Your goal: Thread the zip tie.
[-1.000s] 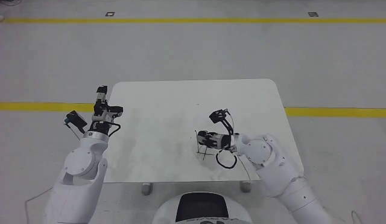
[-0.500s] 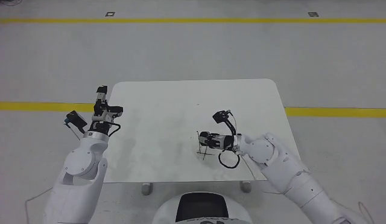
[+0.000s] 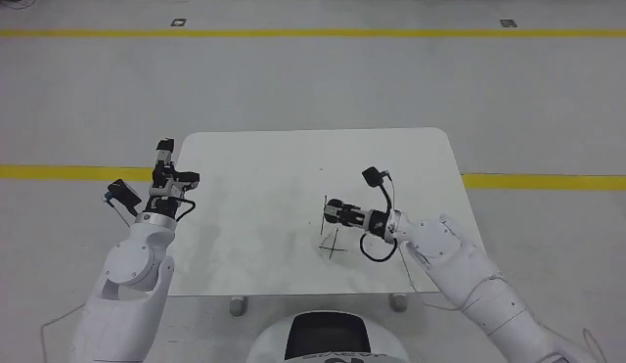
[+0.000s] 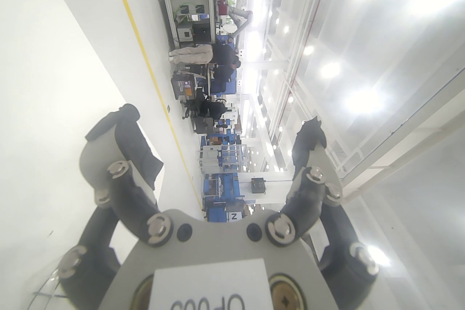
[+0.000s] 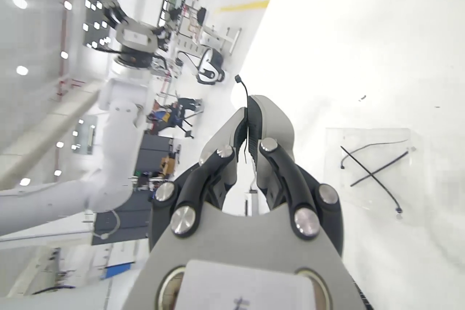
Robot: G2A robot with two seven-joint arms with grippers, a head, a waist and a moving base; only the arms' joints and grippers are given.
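Right pincer (image 5: 249,115), clamped on one zip tie (image 5: 241,86), has lifted it off the counter (image 3: 264,167); left pincer (image 4: 216,119) stands spread apart, so threading may begin, I think.

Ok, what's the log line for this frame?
right gripper: shut on zip tie, over table | left gripper: open, empty, by table edge | loose ties: crossed on table | threading: not yet done

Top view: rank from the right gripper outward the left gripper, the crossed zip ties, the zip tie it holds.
1. The held zip tie, pinched in the right gripper.
2. The crossed zip ties, on the table beside it, nearer the robot.
3. The left gripper, at the table's opposite edge.
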